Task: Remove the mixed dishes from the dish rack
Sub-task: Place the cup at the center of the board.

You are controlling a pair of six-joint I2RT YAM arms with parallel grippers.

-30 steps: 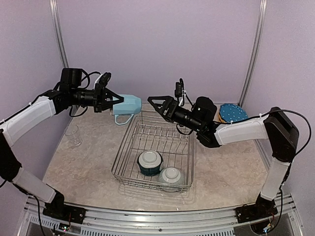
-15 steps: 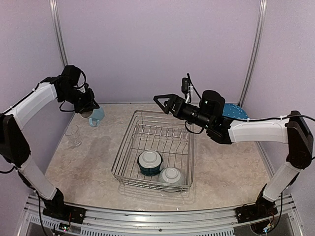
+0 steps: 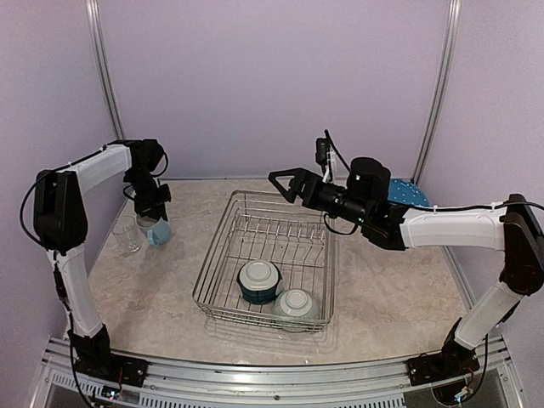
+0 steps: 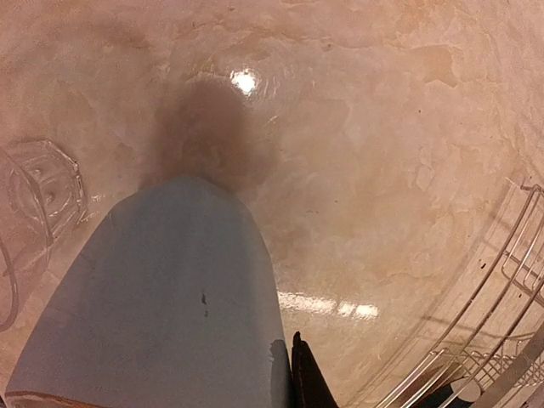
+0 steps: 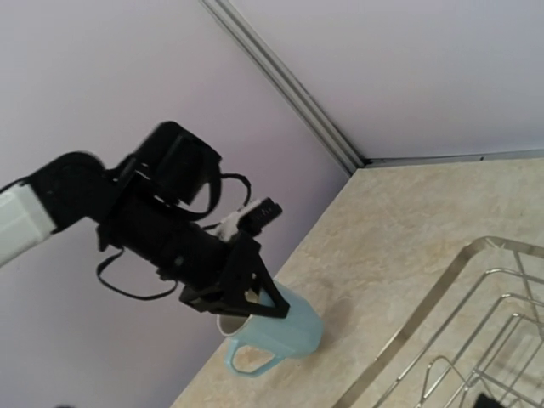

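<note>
Gripping the light blue mug by its rim, the left gripper is clenched on it at the far left of the marbled table, with the mug tipped slightly and its handle toward the front. Whether its base touches the tabletop cannot be told. The mug sits just beside a clear glass standing upright on the table to its left. The right gripper hangs with its jaws spread wide and nothing between them, above the far edge of the silver wire dish rack at the table's centre. Inside the rack, 2 small bowls remain at the near end: a teal bowl and, just beside it toward the front right, a paler bowl. A blue plate lies on the table at the far right, behind the right arm.
</note>
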